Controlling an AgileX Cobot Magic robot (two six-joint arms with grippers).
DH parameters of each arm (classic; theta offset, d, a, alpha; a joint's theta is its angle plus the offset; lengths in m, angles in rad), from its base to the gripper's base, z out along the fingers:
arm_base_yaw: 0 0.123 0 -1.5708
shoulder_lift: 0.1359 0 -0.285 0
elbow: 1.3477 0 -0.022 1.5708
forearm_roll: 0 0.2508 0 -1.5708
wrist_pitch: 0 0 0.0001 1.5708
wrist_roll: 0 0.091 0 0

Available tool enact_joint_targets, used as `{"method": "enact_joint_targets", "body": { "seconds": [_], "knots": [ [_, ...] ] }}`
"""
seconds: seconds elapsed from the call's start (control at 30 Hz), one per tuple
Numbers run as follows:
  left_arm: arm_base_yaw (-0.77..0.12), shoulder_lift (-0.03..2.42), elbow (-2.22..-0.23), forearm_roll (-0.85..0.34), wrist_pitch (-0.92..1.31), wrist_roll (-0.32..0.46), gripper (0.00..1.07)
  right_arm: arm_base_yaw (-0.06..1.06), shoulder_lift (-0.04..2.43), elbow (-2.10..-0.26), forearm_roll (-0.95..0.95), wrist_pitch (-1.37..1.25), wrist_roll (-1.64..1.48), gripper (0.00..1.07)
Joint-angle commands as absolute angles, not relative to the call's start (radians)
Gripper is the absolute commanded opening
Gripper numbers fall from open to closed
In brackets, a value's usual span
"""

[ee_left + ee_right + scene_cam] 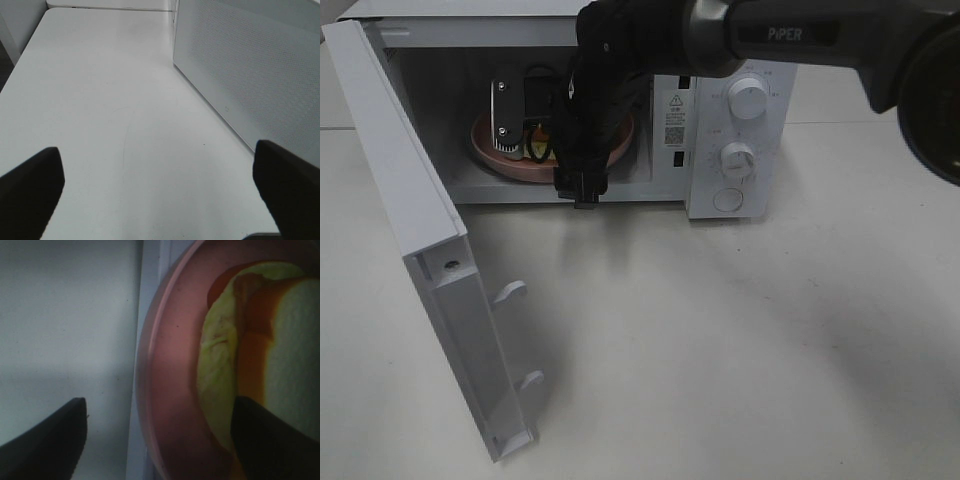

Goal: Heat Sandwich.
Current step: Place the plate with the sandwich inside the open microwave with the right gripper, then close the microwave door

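The sandwich (535, 151) lies on a round pink plate (488, 146) inside the open white microwave (740, 190). My right arm (610, 90) reaches into the cavity and covers most of the plate. In the right wrist view my right gripper (160, 440) is open. Its dark fingers stand wide apart either side of the plate's rim (150, 390), one beside the plate, one over the sandwich (285, 355), which shows white bread, lettuce and reddish filling. My left gripper (157, 195) is open and empty over the bare table, out of the exterior view.
The microwave door (415, 230) hangs open to the left, reaching toward the table's front. The control panel with two knobs (747, 100) is on the right. A perforated white microwave wall (250, 75) stands beside my left gripper.
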State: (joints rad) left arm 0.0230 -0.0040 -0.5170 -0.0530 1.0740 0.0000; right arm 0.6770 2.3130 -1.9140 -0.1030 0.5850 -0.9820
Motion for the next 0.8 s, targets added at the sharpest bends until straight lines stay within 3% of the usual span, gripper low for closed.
{"method": "enact_joint_targets", "body": {
  "seconds": [0.03,0.8],
  "knots": [
    [0.025,-0.024,-0.516,-0.054,1.066,0.000,0.98,0.676,2.270,-1.861,-0.107,0.531,-0.972,0.76],
    [0.025,-0.024,-0.516,-0.054,1.066,0.000,0.98,0.676,1.927,-1.315,-0.133,0.279,-0.967,0.76]
  ]
}}
